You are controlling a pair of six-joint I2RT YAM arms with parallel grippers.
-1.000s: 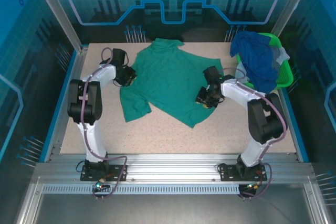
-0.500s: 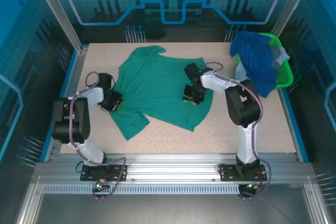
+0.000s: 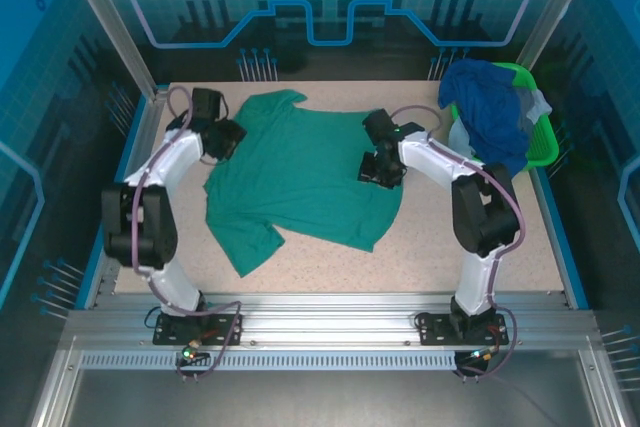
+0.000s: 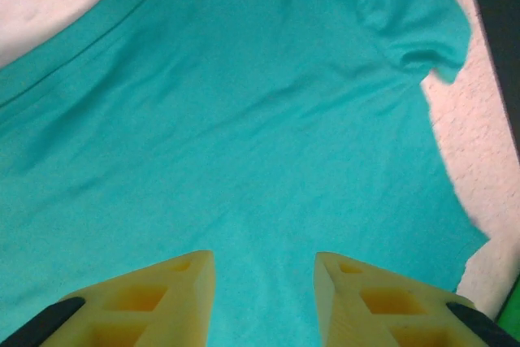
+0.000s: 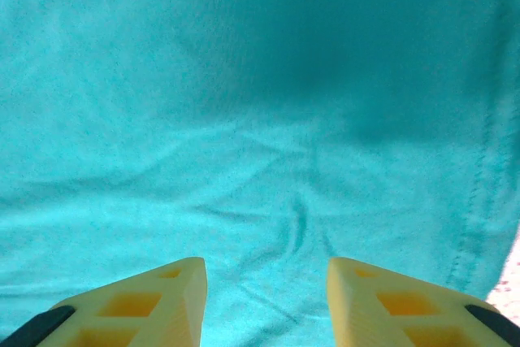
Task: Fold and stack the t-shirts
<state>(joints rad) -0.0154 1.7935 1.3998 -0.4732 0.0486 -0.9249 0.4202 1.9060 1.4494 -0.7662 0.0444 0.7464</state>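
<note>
1. From the overhead camera I see a teal-green t-shirt (image 3: 300, 177) spread fairly flat on the speckled table (image 3: 440, 247). It lies a little left of centre, with one sleeve reaching toward the near left.
2. The same view shows a bright green basket (image 3: 541, 142) at the far right corner. A royal blue shirt (image 3: 492, 112) is heaped over it with paler cloth underneath, well apart from the teal-green t-shirt.
3. Seen from overhead, the left gripper (image 3: 230, 137) sits at the shirt's far left edge. The right gripper (image 3: 378, 169) is over the shirt's right side. From this height I cannot judge how either pair of jaws stands.
4. The left wrist camera fills that in. The left fingers (image 4: 154, 294) are yellow and stand apart with nothing between them. Smooth teal cloth lies below and ahead of the gap. This camera also shows the far sleeve (image 4: 410, 14) at upper right and bare table along the right edge.
5. The right wrist camera shows the right fingers (image 5: 382, 302) parted as well, gripping nothing. Lightly wrinkled teal cloth lies under the gap, and a stitched hem (image 5: 479, 176) runs down the right side.
</note>
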